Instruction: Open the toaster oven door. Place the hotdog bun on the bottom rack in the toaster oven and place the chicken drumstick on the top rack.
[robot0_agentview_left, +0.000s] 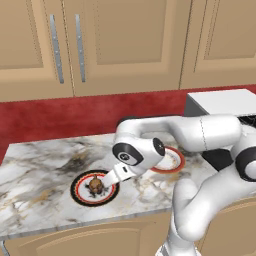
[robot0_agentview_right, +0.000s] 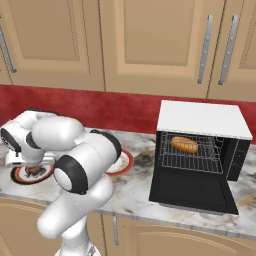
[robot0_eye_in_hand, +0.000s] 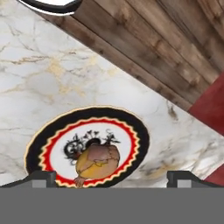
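With my gripper (robot0_eye_in_hand: 109, 178) spread wide and hanging over the chicken drumstick (robot0_eye_in_hand: 97, 162) on its plate (robot0_eye_in_hand: 131, 127) at the left of the counter (robot0_agentview_left: 40, 160), I worry the lumpy meat could slip or roll aside if I close off-centre.

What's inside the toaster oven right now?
With the toaster oven door dropped open, the toaster oven shows the hotdog bun lying on a wire rack. Which rack it is, I can't tell. The chicken drumstick is on its plate, not inside.
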